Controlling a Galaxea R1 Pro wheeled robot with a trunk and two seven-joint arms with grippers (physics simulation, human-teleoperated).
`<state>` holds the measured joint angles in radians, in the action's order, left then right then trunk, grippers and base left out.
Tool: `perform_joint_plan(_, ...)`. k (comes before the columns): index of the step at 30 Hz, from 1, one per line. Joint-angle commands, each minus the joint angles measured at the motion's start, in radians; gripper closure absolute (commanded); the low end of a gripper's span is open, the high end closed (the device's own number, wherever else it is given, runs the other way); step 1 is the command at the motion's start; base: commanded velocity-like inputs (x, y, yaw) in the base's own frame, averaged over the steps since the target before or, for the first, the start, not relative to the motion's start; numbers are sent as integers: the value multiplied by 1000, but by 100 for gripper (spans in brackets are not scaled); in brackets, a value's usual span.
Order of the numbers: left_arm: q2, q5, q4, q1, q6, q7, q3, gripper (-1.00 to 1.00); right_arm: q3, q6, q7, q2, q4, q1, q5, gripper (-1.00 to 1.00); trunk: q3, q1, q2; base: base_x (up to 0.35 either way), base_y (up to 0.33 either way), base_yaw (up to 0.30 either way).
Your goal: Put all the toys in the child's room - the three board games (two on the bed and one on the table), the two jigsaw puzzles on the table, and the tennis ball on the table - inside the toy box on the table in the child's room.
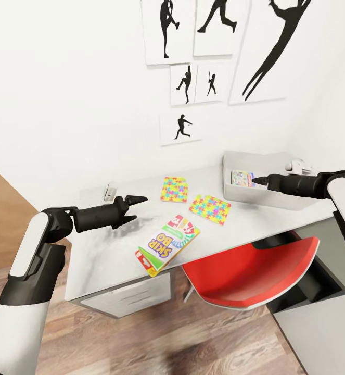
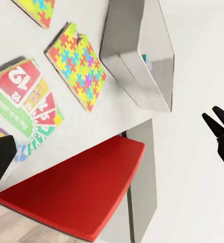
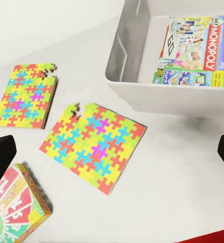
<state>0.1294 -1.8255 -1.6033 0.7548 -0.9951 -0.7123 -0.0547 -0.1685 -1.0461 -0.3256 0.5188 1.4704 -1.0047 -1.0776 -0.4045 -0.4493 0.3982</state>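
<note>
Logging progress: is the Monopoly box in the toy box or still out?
In. The Monopoly box lies flat inside the toy box, enclosed by its grey walls.

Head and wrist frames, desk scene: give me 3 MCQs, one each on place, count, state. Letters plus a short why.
1. Where is the Monopoly box?
A. On the red chair
B. Inside the toy box
C. Under the Skip-Bo box

2. How many jigsaw puzzles lie on the table?
A. One
B. Two
C. Four

3. What is the left gripper doing?
A. Open, holding nothing
B. Shut on a puzzle
C. Shut on the Skip-Bo box

Key:
1 B, the right wrist view shows it flat on the tray's floor.
2 B, the far puzzle and the near puzzle lie apart on the desk.
3 A, its fingers are spread over bare desk, beside the Skip-Bo box.
</note>
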Motion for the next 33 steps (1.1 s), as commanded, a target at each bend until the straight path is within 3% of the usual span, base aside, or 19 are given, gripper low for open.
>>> perform_joint_plan(1,2,-9,-1,-5,0,-11,11,-100,-5,-1,-10,0,1,0,-12,-100,0,-1,2,0,0,82)
perform_joint_plan(13,7,-9,-1,-53,0,-11,53,-100,-29,-1,-10,-15,1,9,-19,-100,19,-1,2,0,0,83)
perform_joint_plan(19,-1,-3,-2,-96,1,-11,60,-100,-73,-1,-10,-38,1,23,-21,-100,29,-1,2,0,0,56)
perform_joint_plan(24,-6,2,1,-143,8,-10,62,-100,-108,-1,-10,-72,-11,35,-23,-100,37,-1,2,0,0,25)
perform_joint_plan(30,-11,6,5,-205,41,-10,60,-100,-124,-1,-10,-119,-63,40,-25,-100,47,-1,2,0,0,12)
perform_joint_plan(33,-13,6,4,-222,53,-10,60,-100,-126,-1,-9,-128,-80,40,-25,-100,52,-1,2,0,0,6)
